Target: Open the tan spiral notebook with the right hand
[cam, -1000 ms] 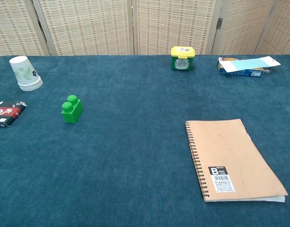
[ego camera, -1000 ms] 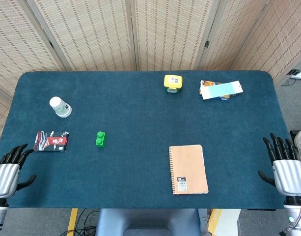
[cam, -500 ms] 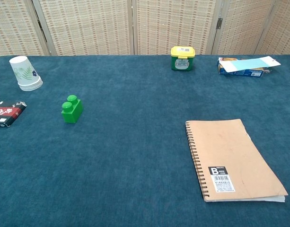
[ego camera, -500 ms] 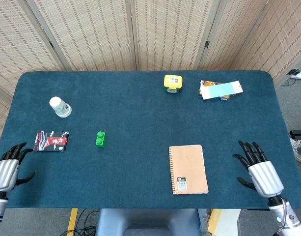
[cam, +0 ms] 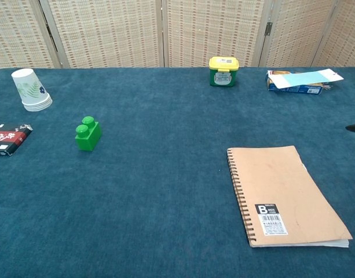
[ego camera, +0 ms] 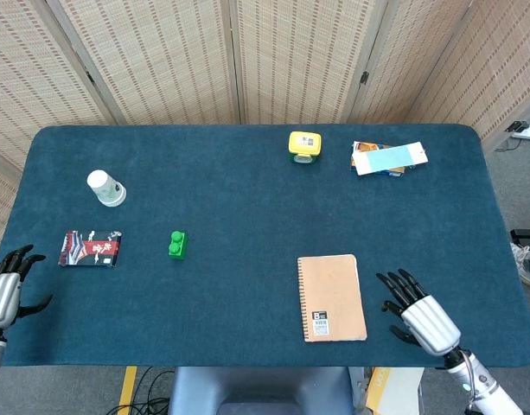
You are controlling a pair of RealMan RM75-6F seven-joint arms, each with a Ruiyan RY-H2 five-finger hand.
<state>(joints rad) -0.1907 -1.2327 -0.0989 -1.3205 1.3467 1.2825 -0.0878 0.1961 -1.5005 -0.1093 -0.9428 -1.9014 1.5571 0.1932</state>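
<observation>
The tan spiral notebook (ego camera: 331,296) lies closed on the blue table, spiral edge on its left, near the front edge; it also fills the lower right of the chest view (cam: 284,194). My right hand (ego camera: 418,314) hovers just right of the notebook with fingers spread, holding nothing and not touching it. In the chest view only a dark fingertip (cam: 354,128) shows at the right edge. My left hand (ego camera: 3,290) sits at the table's front left corner, fingers apart and empty.
A green brick (ego camera: 177,244), a red and black packet (ego camera: 91,247) and an upturned paper cup (ego camera: 105,188) lie on the left. A yellow-lidded tub (ego camera: 304,145) and a blue box with a pale card on top stand at the back right.
My right hand has moved left from the table's right edge to just beside the notebook. The left hand has drifted slightly left. The notebook has not moved.
</observation>
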